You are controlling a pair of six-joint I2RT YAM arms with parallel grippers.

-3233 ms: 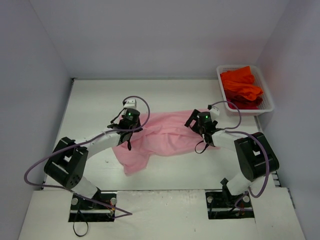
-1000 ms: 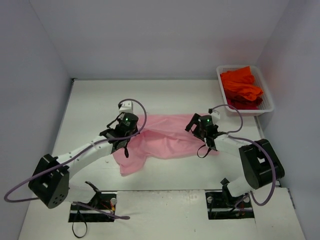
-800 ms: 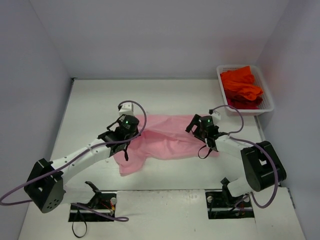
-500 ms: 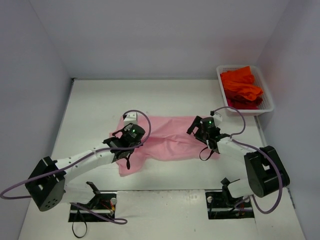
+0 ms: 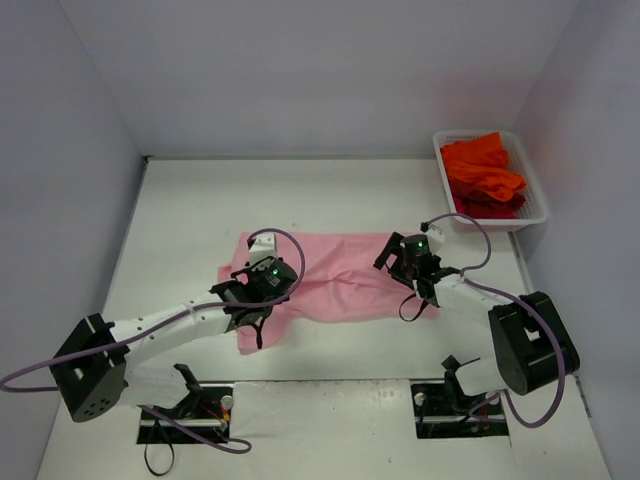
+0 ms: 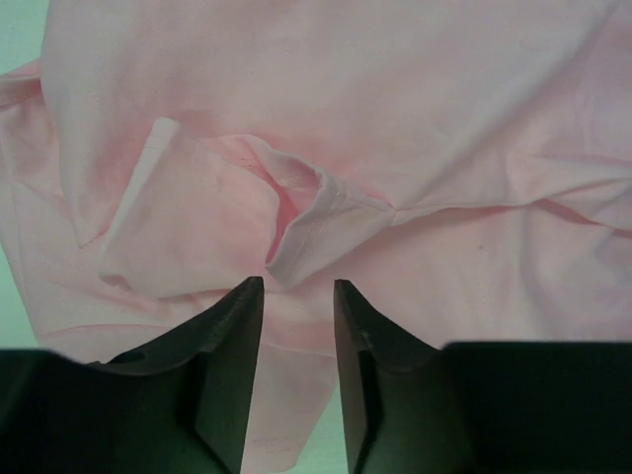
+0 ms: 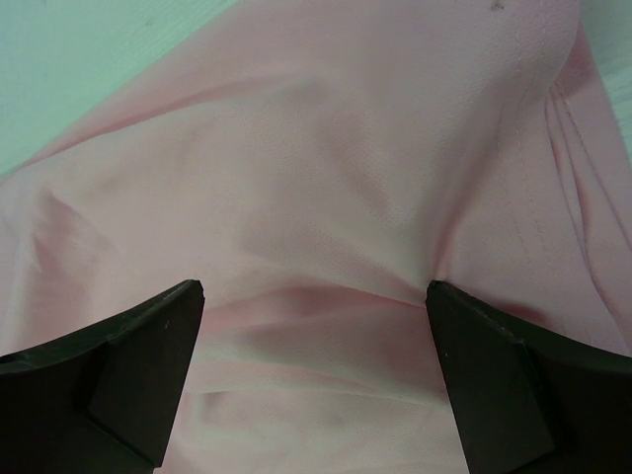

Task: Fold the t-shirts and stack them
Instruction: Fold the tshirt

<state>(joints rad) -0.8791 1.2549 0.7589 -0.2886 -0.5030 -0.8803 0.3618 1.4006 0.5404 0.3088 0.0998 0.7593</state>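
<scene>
A light pink t-shirt [image 5: 340, 272] lies spread across the middle of the table, wrinkled, with one part hanging toward the near edge on the left. My left gripper [image 5: 262, 277] hovers over its left part. In the left wrist view [image 6: 298, 286] its jaws stand a little apart, with a folded sleeve hem [image 6: 296, 242] just ahead of the tips and nothing gripped. My right gripper [image 5: 408, 256] is over the shirt's right part, jaws wide open above the cloth [image 7: 314, 288]. Several orange-red t-shirts [image 5: 483, 172] lie bunched in the basket.
A white mesh basket [image 5: 492, 224] stands at the back right corner against the wall. White walls close in the table [image 5: 200, 195] on the left, back and right. The arm bases are at the near edge.
My left gripper has moved toward the near edge over the shirt. The shirt's left part now lies flatter, its far-left corner spread out. My right gripper shifted slightly toward the near edge.
</scene>
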